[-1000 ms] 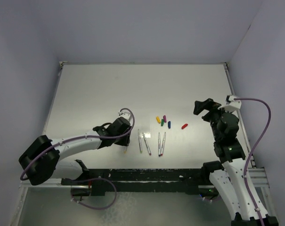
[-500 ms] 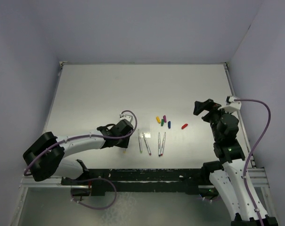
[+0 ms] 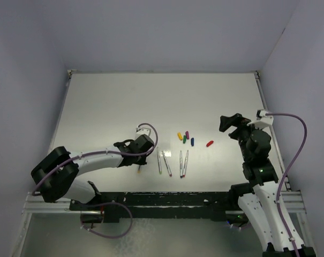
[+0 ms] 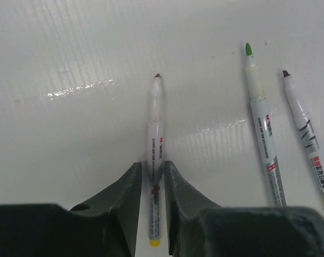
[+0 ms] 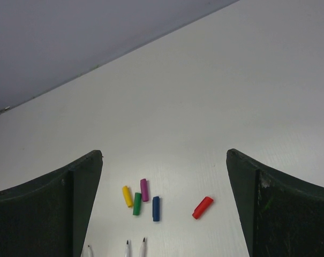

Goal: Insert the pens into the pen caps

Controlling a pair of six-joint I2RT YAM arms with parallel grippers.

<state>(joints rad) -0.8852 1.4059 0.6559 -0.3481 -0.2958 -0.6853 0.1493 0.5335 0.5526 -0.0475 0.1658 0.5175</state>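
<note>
My left gripper (image 3: 138, 162) is closing on a whitish pen with a yellow end (image 4: 155, 134), which lies flat on the table with its dark tip pointing away from the wrist camera. Its fingers (image 4: 127, 187) are close to the barrel on both sides. Several more pens (image 3: 166, 163) lie side by side to its right; a green-tipped pen (image 4: 261, 123) and a dark-red-tipped pen (image 4: 303, 123) show in the left wrist view. The yellow (image 5: 127, 196), green (image 5: 136, 203), magenta (image 5: 144, 189) and blue (image 5: 156, 208) caps lie clustered, with the red cap (image 5: 202, 207) apart to their right. My right gripper (image 3: 230, 122) is open and empty, held above the table right of the caps.
The white table (image 3: 124, 101) has raised edges at left, back and right, with grey walls behind. A black rail (image 3: 167, 199) runs along the near edge by the arm bases.
My left gripper has turned and shifted slightly right over the yellow-ended pen. The right arm has stayed put.
</note>
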